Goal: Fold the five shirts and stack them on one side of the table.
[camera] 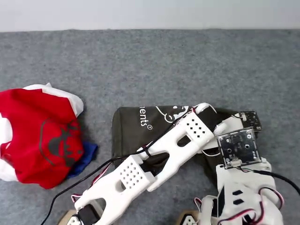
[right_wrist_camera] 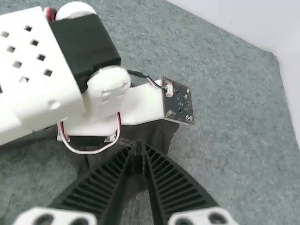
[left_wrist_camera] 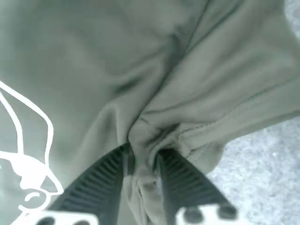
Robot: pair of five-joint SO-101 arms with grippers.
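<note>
A dark olive shirt (camera: 133, 131) with white print lies bunched at the table's middle. My left arm (camera: 164, 150) stretches across it from the front left. In the left wrist view my left gripper (left_wrist_camera: 143, 155) is shut on a raised fold of this shirt (left_wrist_camera: 154, 70) near its hem. My right gripper (right_wrist_camera: 139, 151) sits at the shirt's right edge, just beside the left arm's wrist (right_wrist_camera: 70, 79), with its fingers closed and empty, high above the dark cloth (right_wrist_camera: 157, 133). A red shirt (camera: 42, 136) with a dark print tops a pile at the left.
White cloth (camera: 70, 101) and blue cloth (camera: 86, 154) stick out from under the red shirt. Grey carpet-like table surface (camera: 187, 65) stretches open toward the back and right. A pale wall (camera: 150, 14) runs along the far edge.
</note>
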